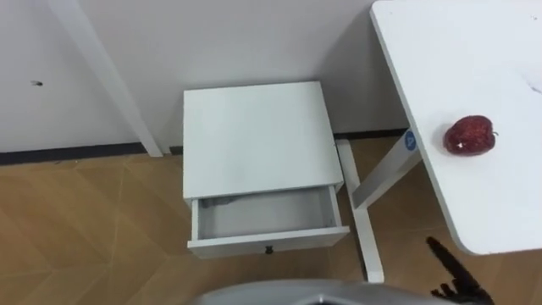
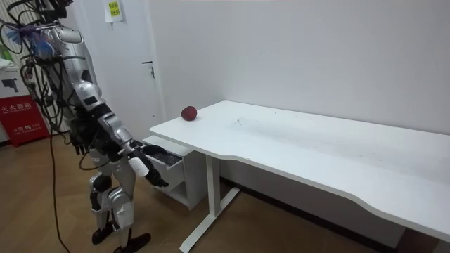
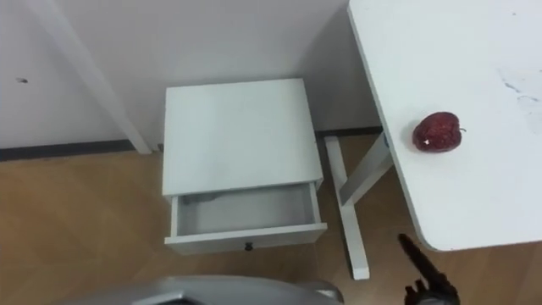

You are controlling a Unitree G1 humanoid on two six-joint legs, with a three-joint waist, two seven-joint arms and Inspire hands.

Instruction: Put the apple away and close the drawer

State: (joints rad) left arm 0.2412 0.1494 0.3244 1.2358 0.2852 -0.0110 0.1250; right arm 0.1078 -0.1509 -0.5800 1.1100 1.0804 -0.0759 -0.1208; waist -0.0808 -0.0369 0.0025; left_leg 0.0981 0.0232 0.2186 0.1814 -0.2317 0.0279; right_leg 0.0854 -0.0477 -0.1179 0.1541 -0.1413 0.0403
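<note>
A dark red apple point(image 1: 470, 135) lies on the white table point(image 1: 474, 51) near its left edge, to my right. In front of me a small white cabinet point(image 1: 254, 135) stands against the wall. Its drawer point(image 1: 267, 216) is pulled out and nothing lies in it. My right hand point(image 1: 457, 275) shows at the lower right, open, with straight dark fingers below the table's near edge and well short of the apple. In the room view this hand point(image 2: 151, 172) reaches forward at drawer height. My left hand point(image 2: 77, 144) hangs low by my side.
The table's white leg and foot point(image 1: 366, 220) stand just right of the cabinet. A white door frame stands in the wall at the left. Wooden floor point(image 1: 85, 229) spreads left of the cabinet. A red sign point(image 2: 21, 116) stands behind me.
</note>
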